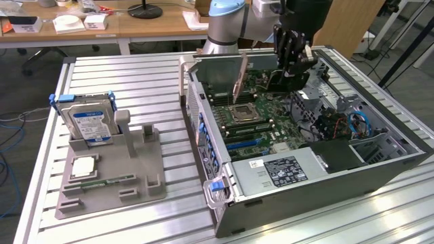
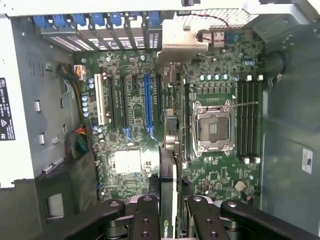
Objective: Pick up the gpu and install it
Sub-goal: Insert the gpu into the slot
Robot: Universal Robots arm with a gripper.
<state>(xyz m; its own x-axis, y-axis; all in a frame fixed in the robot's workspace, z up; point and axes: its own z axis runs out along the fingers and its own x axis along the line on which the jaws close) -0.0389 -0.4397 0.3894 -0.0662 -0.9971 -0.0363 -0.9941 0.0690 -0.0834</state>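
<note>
The gpu (image 1: 239,76) hangs on edge above the open computer case (image 1: 379,168), its metal end bracket toward the exterior view's left. My gripper (image 1: 293,68) is shut on the card's other end, above the far part of the case. In the wrist view the gpu (image 2: 167,170) runs edge-on from between my gripper (image 2: 172,212) toward its bracket (image 2: 182,45) near the case's rear wall. It floats over the motherboard (image 2: 130,115), between the blue slot (image 2: 147,105) and the processor socket (image 2: 214,125). The fingers (image 2: 146,217) press on both faces of the card.
At the exterior view's left, a grey holder stand (image 1: 135,178) carries a hard drive (image 1: 91,122), a processor chip (image 1: 81,166) and a memory stick (image 1: 109,180). The case lies on a slatted aluminium table (image 1: 129,76). Cables and a drive cage (image 1: 339,122) crowd the case's right side.
</note>
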